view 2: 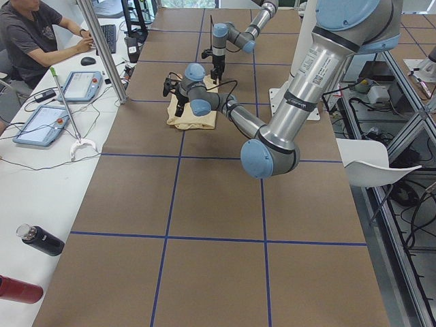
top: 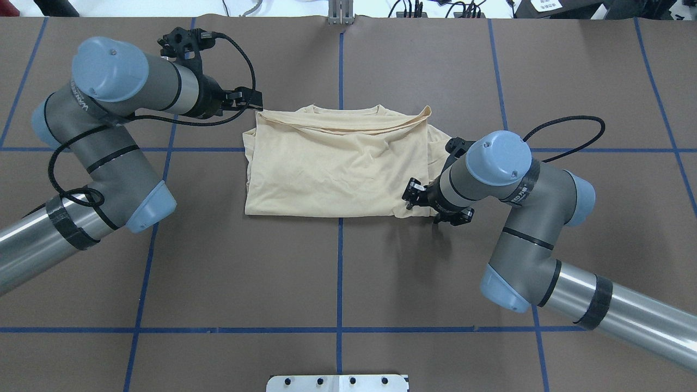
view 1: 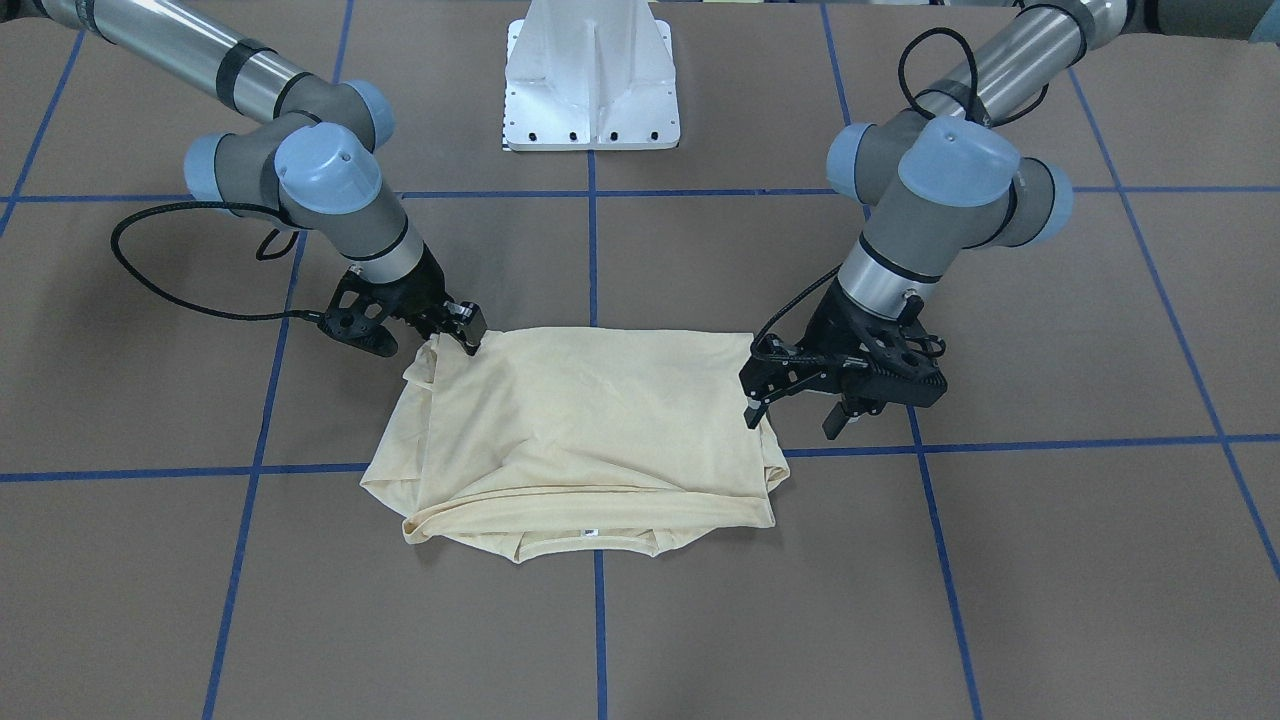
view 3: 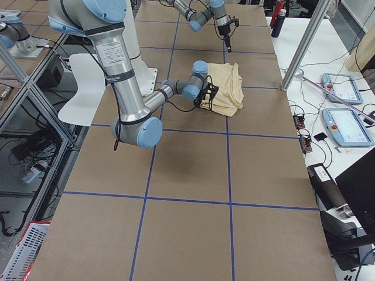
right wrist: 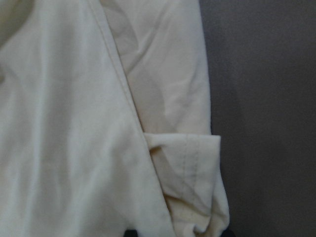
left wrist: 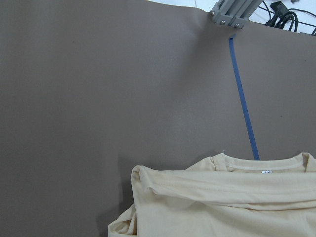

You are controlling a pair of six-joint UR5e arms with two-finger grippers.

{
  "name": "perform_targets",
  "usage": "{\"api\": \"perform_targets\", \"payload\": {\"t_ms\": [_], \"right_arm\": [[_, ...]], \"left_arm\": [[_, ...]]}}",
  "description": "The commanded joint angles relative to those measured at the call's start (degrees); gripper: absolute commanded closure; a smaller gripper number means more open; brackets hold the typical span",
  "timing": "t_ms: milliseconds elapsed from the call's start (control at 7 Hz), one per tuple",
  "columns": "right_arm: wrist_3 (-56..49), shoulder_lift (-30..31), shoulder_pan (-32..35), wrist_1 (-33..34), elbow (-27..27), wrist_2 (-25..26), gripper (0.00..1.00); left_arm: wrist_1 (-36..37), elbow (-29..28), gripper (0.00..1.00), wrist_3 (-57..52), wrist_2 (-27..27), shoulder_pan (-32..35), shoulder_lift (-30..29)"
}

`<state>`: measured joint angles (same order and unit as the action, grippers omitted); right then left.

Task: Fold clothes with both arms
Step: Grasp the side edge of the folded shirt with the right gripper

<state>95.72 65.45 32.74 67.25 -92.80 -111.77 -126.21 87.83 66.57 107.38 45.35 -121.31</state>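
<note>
Flanking T-shirt (view 1: pixel 600 410): left gripper (view 1: pixel 793 418), right gripper (view 1: pixel 470 338)

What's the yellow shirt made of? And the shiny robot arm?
The shirt looks like thin, soft knit cloth, maybe cotton: it is matte, wrinkles and drapes, and has stitched hems. The right arm has a tube that looks like brushed metal, with bright streaks; its blue joint caps look like smooth plastic.

T-shirt (left wrist: pixel 222 207) cut off by left-wrist view's bottom edge | right pincer (view 1: pixel 468 338) grip unclear, tips hidden overhead
</note>
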Motion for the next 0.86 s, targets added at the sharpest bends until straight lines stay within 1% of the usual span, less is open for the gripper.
{"api": "perform_targets", "payload": {"t_ms": [0,429,714], "right_arm": [[0.0,-0.1,-0.1,0.3,0.0,1.0,1.00],[-0.1,-0.1,-0.1,0.3,-1.2,0.3,1.00],[0.3,0.4,-1.9,1.0,-5.0,-0.3,1.00]], "left_arm": [[0.0,0.0,0.01,0.0,-0.1,0.0,0.0],[0.0,-0.1,0.04,0.0,-0.1,0.0,0.1],[0.0,0.0,0.05,0.0,-0.1,0.0,0.7]]}}
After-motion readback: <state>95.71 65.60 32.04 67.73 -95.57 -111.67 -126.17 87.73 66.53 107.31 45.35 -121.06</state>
